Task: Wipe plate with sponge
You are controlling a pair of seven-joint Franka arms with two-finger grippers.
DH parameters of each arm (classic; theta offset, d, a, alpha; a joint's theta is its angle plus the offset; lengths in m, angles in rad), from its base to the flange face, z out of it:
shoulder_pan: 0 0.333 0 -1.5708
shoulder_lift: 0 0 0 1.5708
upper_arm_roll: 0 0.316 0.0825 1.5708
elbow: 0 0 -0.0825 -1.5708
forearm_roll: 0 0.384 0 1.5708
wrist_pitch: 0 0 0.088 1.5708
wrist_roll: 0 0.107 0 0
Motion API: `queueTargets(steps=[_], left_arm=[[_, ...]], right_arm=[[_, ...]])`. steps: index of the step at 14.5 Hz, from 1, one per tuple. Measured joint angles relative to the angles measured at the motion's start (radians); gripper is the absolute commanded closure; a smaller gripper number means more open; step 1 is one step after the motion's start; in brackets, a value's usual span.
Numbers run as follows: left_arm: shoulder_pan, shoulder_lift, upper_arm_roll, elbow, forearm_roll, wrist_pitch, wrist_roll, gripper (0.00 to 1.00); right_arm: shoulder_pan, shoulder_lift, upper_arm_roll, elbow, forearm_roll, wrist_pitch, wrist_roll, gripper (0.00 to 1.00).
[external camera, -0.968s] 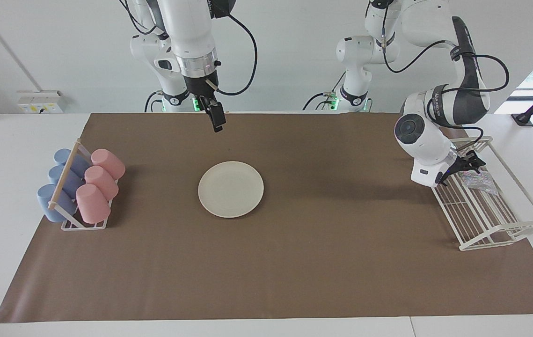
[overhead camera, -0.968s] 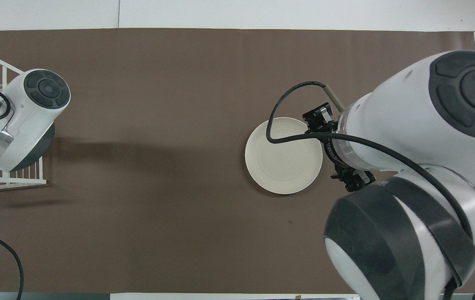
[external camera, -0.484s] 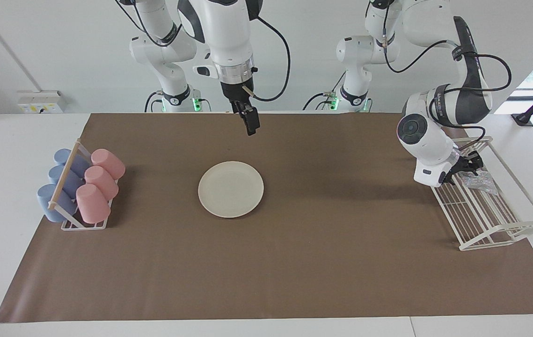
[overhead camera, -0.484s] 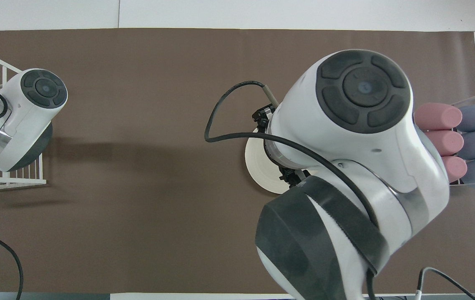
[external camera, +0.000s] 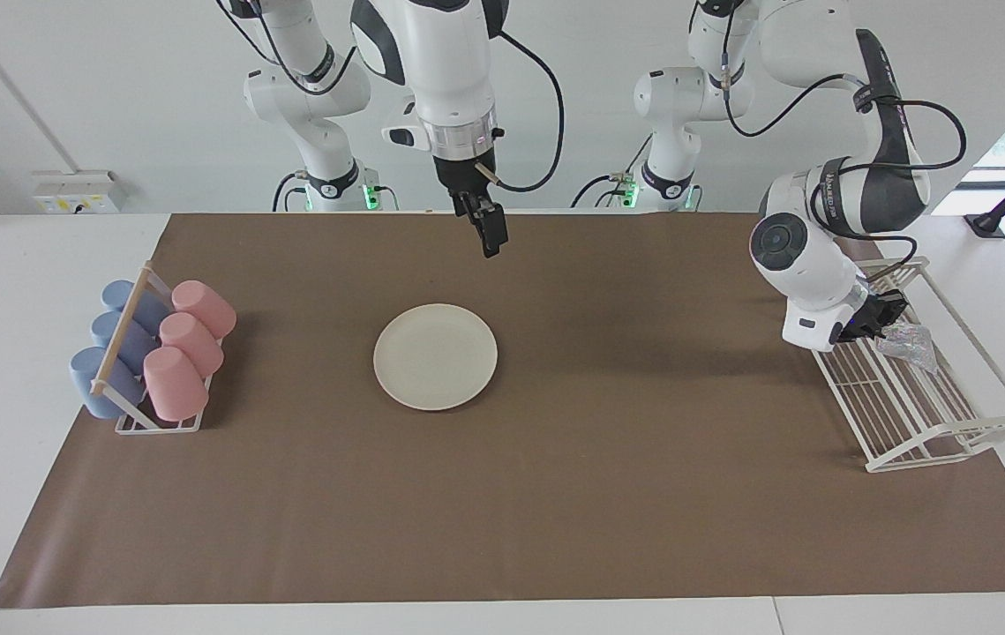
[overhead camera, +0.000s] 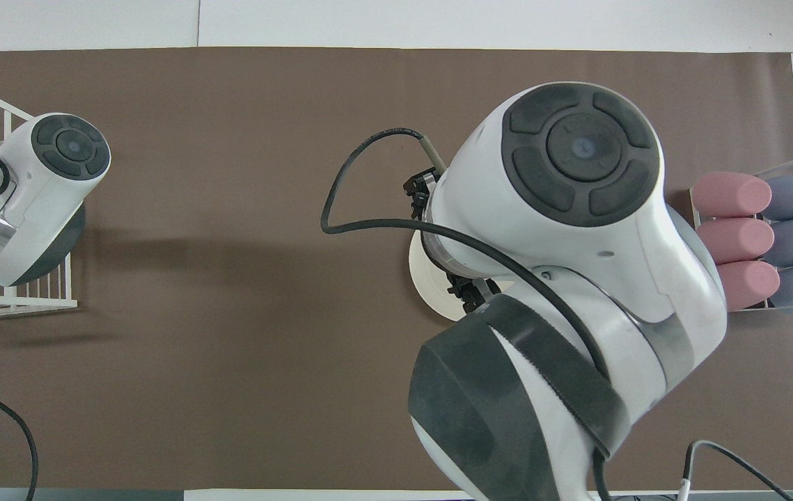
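Reaching into the white wire rack (external camera: 926,414) at the left arm's end of the worktop (external camera: 643,494), the left gripper (external camera: 880,316) is sitting right up against the sponge (external camera: 906,341), that sparkly silver pad lying on the rack's bars. I honestly can't tell whether its jaws are gripping the pad or just nudging it, since the wrist is blocking most of the contact.

The plate (external camera: 435,355) is lying flat and bare in the middle of the brown mat, well apart from the rack. The right gripper (external camera: 490,236) is hanging over the mat, roughly above the plate, carrying nothing, and I can't make out its jaws either. Pink and blue cups (external camera: 168,353) are resting in their holder at the right arm's end, not involved.

So I'd say we're at the pick-up stage. My tip: make sure the pad is firmly pinched, since it looks squishy and could slip out. Lift straight up so it isn't snagging on the bars, then carry it over to the plate.
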Motion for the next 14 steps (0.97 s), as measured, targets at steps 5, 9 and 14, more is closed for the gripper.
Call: queueTargets(steps=[5, 9, 14], left_arm=[[0.000, -0.006, 0.000, 0.118, -0.069, -0.062, 0.088, 1.00], [0.002, -0.016, 0.001, 0.279, -0.324, -0.177, 0.172, 1.00], [0.072, -0.032, 0.009, 0.381, -0.859, -0.278, 0.175, 1.00]], right_arm=[[0.012, 0.012, 0.001, 0.000, 0.001, 0.016, 0.110, 0.00], [0.063, 0.083, 0.000, 0.048, 0.002, 0.025, 0.223, 0.00], [0.135, 0.177, -0.003, 0.170, -0.028, 0.032, 0.354, 0.00]])
